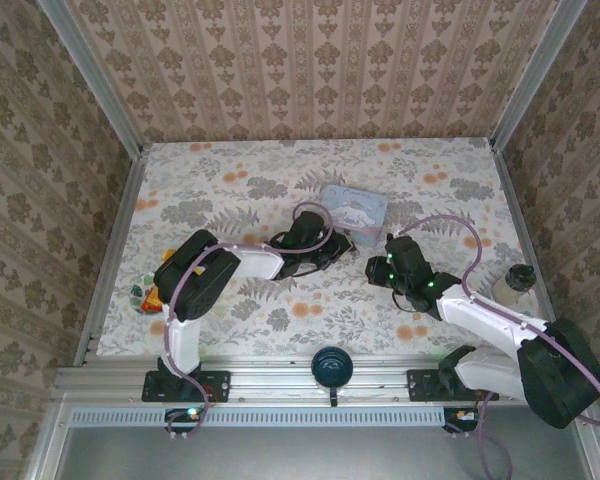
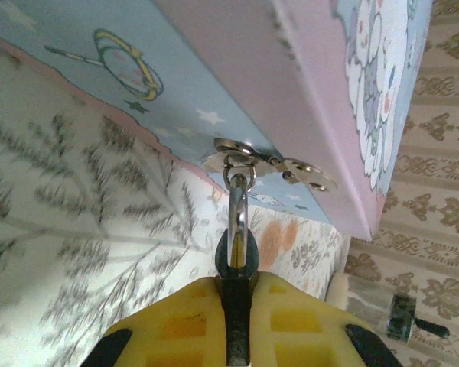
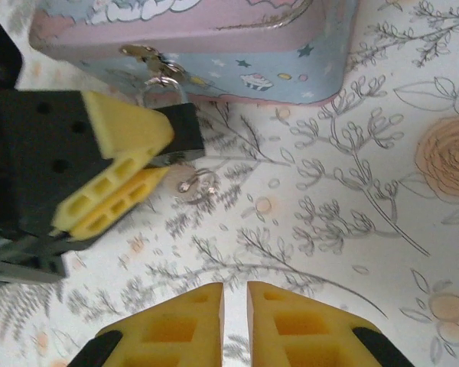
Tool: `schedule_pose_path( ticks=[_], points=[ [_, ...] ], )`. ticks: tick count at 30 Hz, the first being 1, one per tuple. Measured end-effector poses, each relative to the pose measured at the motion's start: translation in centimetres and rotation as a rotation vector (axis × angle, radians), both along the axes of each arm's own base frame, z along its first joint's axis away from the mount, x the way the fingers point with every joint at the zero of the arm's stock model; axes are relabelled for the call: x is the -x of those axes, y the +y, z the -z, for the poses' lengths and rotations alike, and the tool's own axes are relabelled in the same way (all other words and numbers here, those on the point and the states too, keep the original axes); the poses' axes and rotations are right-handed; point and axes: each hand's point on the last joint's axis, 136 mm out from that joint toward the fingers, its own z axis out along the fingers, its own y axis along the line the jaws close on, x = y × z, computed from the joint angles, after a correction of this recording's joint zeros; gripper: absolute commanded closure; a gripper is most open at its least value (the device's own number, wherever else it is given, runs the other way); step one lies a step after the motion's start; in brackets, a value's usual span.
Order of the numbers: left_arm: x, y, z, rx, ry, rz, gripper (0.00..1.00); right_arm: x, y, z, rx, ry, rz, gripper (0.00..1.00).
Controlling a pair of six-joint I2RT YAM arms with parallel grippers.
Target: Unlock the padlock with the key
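Note:
The small dark padlock [image 2: 236, 258] hangs by its thin shackle from the hasp [image 2: 241, 149] on the side of the pale blue tin [image 2: 138, 69]. My left gripper [image 2: 236, 279] is shut on the padlock body; from the right wrist view the same gripper [image 3: 157, 153] clamps the padlock [image 3: 185, 128] just below the tin [image 3: 214, 46]. The key [image 3: 199, 182], a small metal sliver on a ring, sits in the bottom of the padlock. My right gripper [image 3: 235, 289] hovers nearer the camera, all but shut, with a thin slit and nothing in it.
From above, the tin [image 1: 355, 208] sits mid-table with the left gripper [image 1: 330, 250] and right gripper [image 1: 374, 263] meeting at its near side. A round black knob [image 1: 331, 366] sits on the front rail. A small jar [image 1: 513, 282] stands far right, a colourful object [image 1: 145, 297] far left.

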Motion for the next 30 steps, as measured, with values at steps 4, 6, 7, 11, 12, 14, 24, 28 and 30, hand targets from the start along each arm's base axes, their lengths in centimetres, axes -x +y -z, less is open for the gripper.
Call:
schedule_pose_path(
  ticks=[4,6,7,11,12,14,24,28,30],
  points=[
    [1.2,0.8,0.2,-0.031,0.045,0.018,1.00,0.7,0.1,0.4,0.076,0.001,-0.056,0.83],
    [1.5,0.8,0.3,-0.035,0.060,0.031,1.00,0.9,0.3,0.4,0.110,-0.002,-0.084,0.81],
    [1.6,0.8,0.3,-0.034,0.066,0.037,1.00,0.9,0.5,0.3,0.121,-0.006,-0.099,0.81],
    [2.0,0.8,0.3,-0.030,0.086,0.050,1.00,0.7,1.7,-0.4,0.158,-0.042,-0.164,0.77],
    [2.1,0.7,0.3,-0.029,0.089,0.053,1.00,0.6,2.0,-0.5,0.168,-0.048,-0.177,0.76],
    [2.2,0.7,0.3,-0.026,0.094,0.060,1.00,0.4,2.4,-0.5,0.188,-0.052,-0.200,0.76],
    [2.4,0.7,0.2,-0.014,0.117,0.069,1.00,-1.2,3.8,-0.2,0.275,-0.051,-0.267,0.73],
    [2.5,0.7,0.2,-0.008,0.128,0.070,1.00,-1.6,4.2,0.1,0.303,-0.043,-0.286,0.71],
    [2.5,0.6,0.1,-0.005,0.133,0.073,1.00,-1.6,4.2,0.4,0.319,-0.037,-0.293,0.71]
  ],
)
